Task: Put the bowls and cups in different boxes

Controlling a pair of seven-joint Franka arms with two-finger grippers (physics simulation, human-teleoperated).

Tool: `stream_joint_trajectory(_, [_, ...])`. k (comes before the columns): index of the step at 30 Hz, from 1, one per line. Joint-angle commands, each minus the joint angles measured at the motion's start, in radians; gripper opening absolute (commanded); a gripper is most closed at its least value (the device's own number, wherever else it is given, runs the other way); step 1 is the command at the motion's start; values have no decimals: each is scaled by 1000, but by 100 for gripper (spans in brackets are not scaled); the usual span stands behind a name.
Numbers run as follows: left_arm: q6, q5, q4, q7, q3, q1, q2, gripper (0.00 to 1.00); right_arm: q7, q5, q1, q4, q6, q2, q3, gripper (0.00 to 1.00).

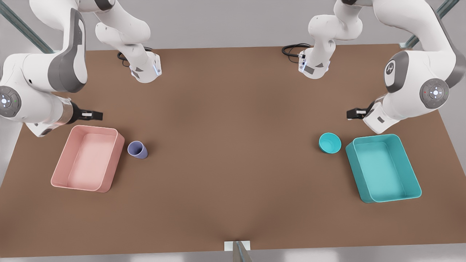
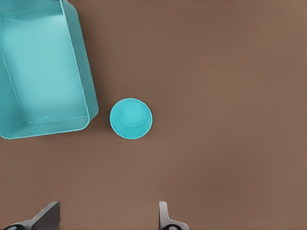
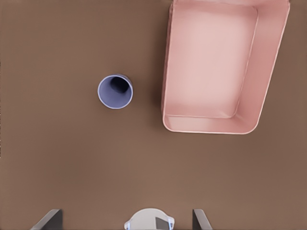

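**Currently: Approach Stage, No Object Grasped**

I read the task as not yet started on either side. The lavender cup (image 1: 137,149) stands upright on the brown table (image 1: 233,163), just beside the pale pink box (image 1: 86,158) and apart from it. The teal cup (image 1: 330,142) stands upright just beside the teal box (image 1: 382,167), also not touching. Both boxes hold nothing.

The left gripper (image 2: 105,218) hangs above the table near the teal cup and teal box, at the front view's right. Its fingers (image 2: 164,215) are spread apart and hold nothing. The right gripper (image 3: 127,220) hangs above the table near the lavender cup and pink box, at the front view's left. Its fingers (image 3: 199,219) are likewise spread apart and empty.

In my judgement, the step in hand is positioning ahead of the first pick. The next move calls for:

1. Centring each gripper over its object; neither is yet aligned.
2. Descending with one finger inside the rim and one outside, or straddling the body.
3. Keeping clear of the adjacent box wall, since each object sits close to it.
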Motion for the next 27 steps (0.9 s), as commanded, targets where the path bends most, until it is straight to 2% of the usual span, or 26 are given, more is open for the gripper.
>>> stream_joint_trajectory(1, [52, -1, 0, 0, 0, 1, 1, 100, 39, 1, 0, -2, 100, 0, 1, 100])
stream_joint_trajectory(2, [51, -1, 0, -2, 0, 1, 6, 100, 41, 0, 2, -1, 100, 3, 1, 100])
stream_joint_trajectory(4, [52, -1, -1, -2, 0, 1, 6, 100, 50, 3, 46, 16, 124, 107, 1, 100])
stream_joint_trajectory(6, [70, -2, -21, -2, 0, 1, 15, 100, 56, 12, 72, -19, 288, 154, 2, 100])
stream_joint_trajectory(8, [365, 5, -225, 0, -40, -15, 35, 100, 56, 41, 71, -134, 483, 150, 2, 100])
stream_joint_trajectory(10, [612, 62, -351, -5, -69, -47, 96, 100, 55, 72, 54, -257, 634, 130, 1, 100])
stream_joint_trajectory(12, [745, 83, -440, -3, -70, -53, 115, 100, 55, 73, 38, -332, 718, 119, 1, 100])
stream_joint_trajectory(14, [957, 172, -578, -3, -79, -52, 146, 100, 59, 81, 44, -386, 856, 133, 1, 100])
stream_joint_trajectory(17, [997, 223, -632, -5, -79, -52, 156, 100, 59, 83, 40, -442, 922, 144, -1, 100])
stream_joint_trajectory(27, [1014, 222, -717, -8, -81, -27, 230, 100, 49, 83, 25, -672, 959, 79, -7, 100])
